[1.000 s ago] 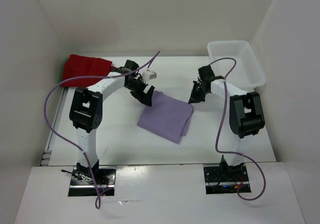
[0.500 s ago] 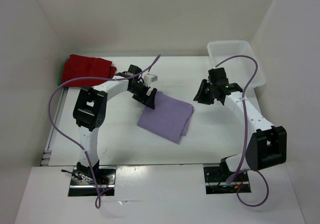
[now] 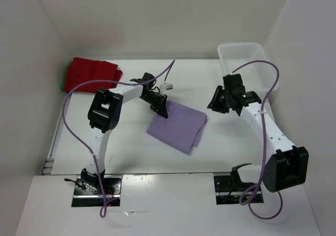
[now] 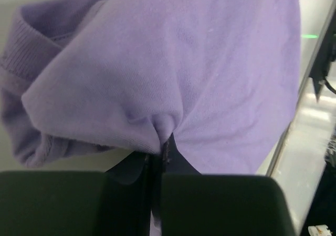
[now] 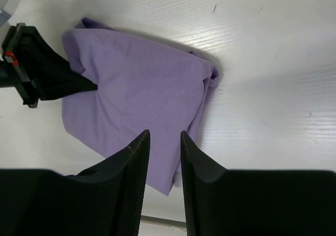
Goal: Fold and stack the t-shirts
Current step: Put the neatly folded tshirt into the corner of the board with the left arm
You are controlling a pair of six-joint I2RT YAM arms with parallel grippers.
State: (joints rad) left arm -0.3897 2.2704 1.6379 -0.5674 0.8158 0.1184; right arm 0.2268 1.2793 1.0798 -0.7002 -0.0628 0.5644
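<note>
Centrally on the worktop (image 3: 131, 146) lies the folded lavender t-shirt (image 3: 178, 124), its corner pinched in the left hand (image 3: 160, 108). The right hand (image 5: 164, 141) hovers narrowly parted, empty. Best carried low, folds intact, onto the red t-shirt (image 3: 90, 73).

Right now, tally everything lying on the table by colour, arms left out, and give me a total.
Red: 1, the dark red t-shirt
Green: 1, the green t-shirt, only an edge showing at the red one's left side
Lavender: 1, the lavender t-shirt
White: 1, the basket
Total: 4
</note>
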